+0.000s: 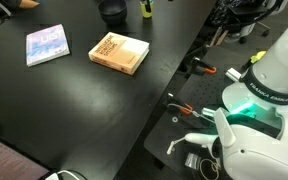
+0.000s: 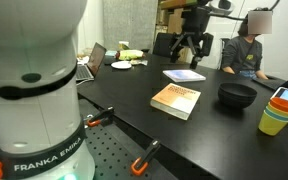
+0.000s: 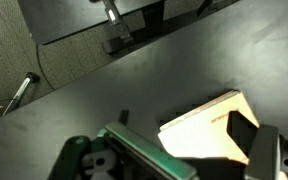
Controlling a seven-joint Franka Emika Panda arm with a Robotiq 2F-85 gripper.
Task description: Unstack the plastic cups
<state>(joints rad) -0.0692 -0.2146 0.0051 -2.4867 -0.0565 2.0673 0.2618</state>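
The plastic cups stand nested in one stack at the right end of the black table, with yellow-green outermost and orange and blue rims above it. The stack also shows at the top edge of an exterior view. My gripper hangs high over the far side of the table, well away from the cups. Its fingers are spread and hold nothing. The wrist view shows no cups, only the table and a tan book below.
A tan book and a blue-white book lie mid-table. A dark round bowl sits just beside the cups. A person sits at the far side. My base stands at the table's near edge.
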